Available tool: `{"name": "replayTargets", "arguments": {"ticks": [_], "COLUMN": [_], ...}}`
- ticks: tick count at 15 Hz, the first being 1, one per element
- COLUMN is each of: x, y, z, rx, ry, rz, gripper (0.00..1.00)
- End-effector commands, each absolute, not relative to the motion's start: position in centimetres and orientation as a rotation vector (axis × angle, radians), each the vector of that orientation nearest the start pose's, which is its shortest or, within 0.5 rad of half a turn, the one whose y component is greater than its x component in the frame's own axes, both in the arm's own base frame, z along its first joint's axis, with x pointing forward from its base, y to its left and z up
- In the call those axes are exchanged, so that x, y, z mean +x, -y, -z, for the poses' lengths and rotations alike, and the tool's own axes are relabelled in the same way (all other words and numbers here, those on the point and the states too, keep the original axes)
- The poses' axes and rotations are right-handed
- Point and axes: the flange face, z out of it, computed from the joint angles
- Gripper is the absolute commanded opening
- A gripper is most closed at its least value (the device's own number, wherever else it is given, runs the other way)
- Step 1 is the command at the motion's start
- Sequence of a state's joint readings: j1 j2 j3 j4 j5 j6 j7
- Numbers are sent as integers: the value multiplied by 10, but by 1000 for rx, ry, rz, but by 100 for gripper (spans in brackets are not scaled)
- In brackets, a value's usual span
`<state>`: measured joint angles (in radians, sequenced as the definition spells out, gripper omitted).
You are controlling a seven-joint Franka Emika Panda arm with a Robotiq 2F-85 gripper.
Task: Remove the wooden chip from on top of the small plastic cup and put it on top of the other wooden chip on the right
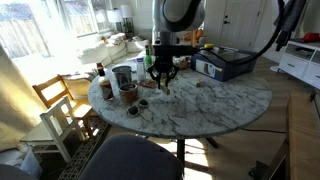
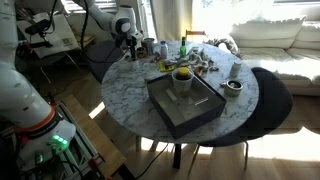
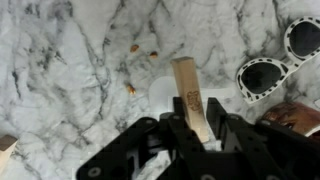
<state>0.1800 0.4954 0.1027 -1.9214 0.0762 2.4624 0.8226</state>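
In the wrist view my gripper is closing on the wooden chip, a flat pale tan strip that sticks out from between the fingers over the marble table. A whitish round patch just left of the chip may be the small plastic cup; most of it is hidden by the fingers. A pale tan piece at the lower left edge looks like the other wooden chip. In an exterior view the gripper hangs low over the table's middle, right of the jars.
Two dark round things with white rims lie close to the right of the gripper. Orange crumbs dot the marble. Jars and cups stand on the table's left. A blue box is at the back, and a black tray holds a cup.
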Motion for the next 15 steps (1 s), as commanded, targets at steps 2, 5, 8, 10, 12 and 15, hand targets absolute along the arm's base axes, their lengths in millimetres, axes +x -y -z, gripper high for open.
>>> {"name": "replayTargets", "arguments": {"ticks": [2, 5, 8, 10, 12, 15], "x": [604, 587, 568, 555, 544, 523], "y": [-179, -185, -187, -178, -158, -116], "z": [-245, -260, -284, -303, -313, -329], "rx": [-2894, -2889, -2876, -2835, -2816, -2777], "ry": [-981, -1056, -1098, -1142, -1222, -1322], "rz": [-98, -139, -90, -49, -26, -10], "gripper": [0, 4, 4, 4, 4, 4]}}
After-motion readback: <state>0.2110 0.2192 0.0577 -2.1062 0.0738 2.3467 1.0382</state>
